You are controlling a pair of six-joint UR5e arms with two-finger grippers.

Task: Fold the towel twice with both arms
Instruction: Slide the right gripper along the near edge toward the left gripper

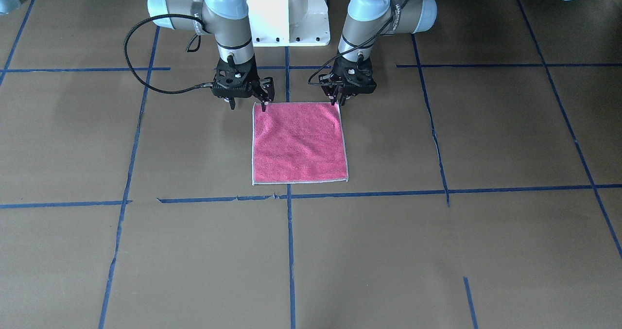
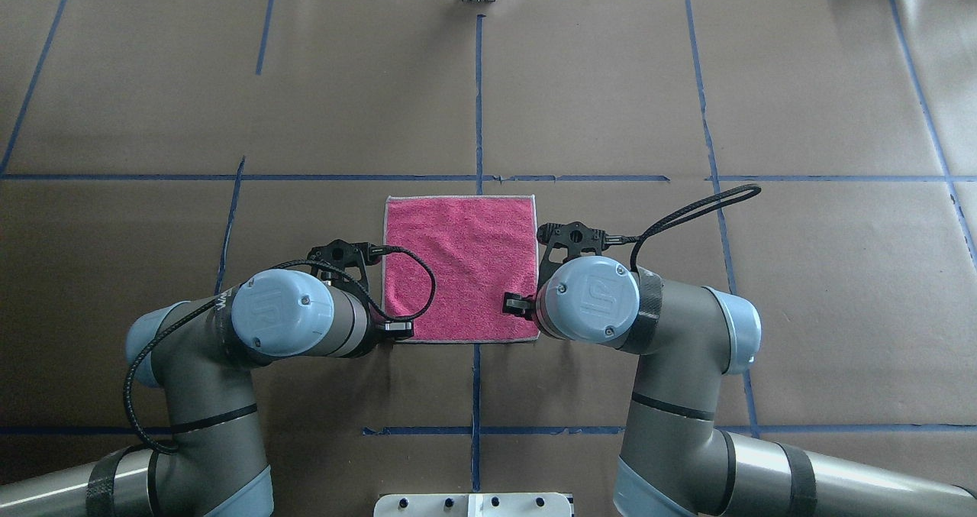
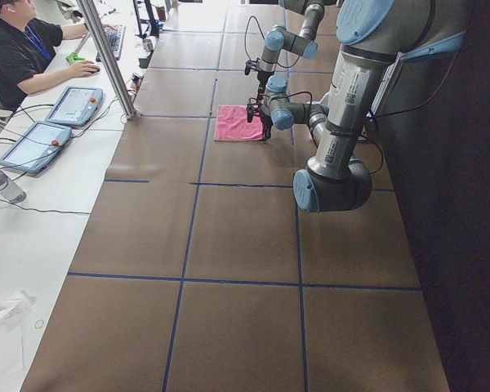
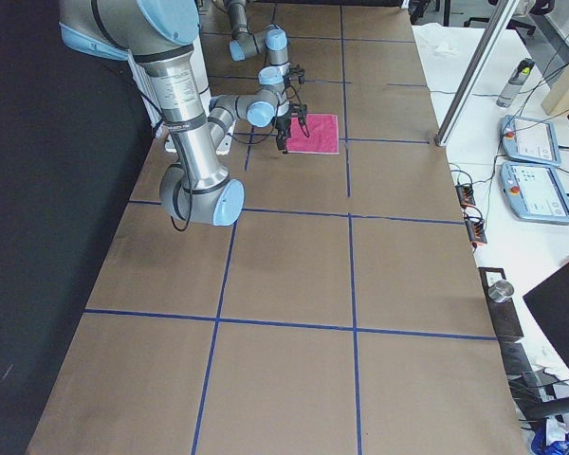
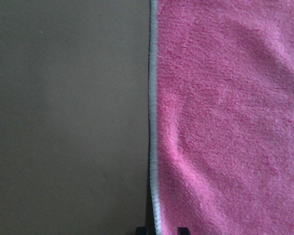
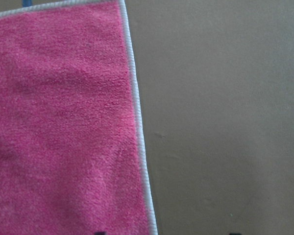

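The towel [image 1: 299, 142] lies flat and pink face up on the brown table, just in front of both arms; it also shows in the overhead view [image 2: 458, 265]. My left gripper [image 1: 336, 100] is down at the towel's near corner on my left. In the left wrist view [image 5: 161, 231] its fingertips stand close together across the grey edging, only part open. My right gripper [image 1: 248, 106] is at the other near corner. In the right wrist view [image 6: 166, 233] its fingertips stand wide apart astride the towel's edge [image 6: 63, 122], open.
Blue tape lines [image 1: 290, 251] divide the brown table top into squares. The white pedestal base [image 1: 289, 13] stands behind the towel. An operator [image 3: 24, 57] sits at a side bench with tablets, and a metal pole [image 3: 106, 57] stands at the table's edge.
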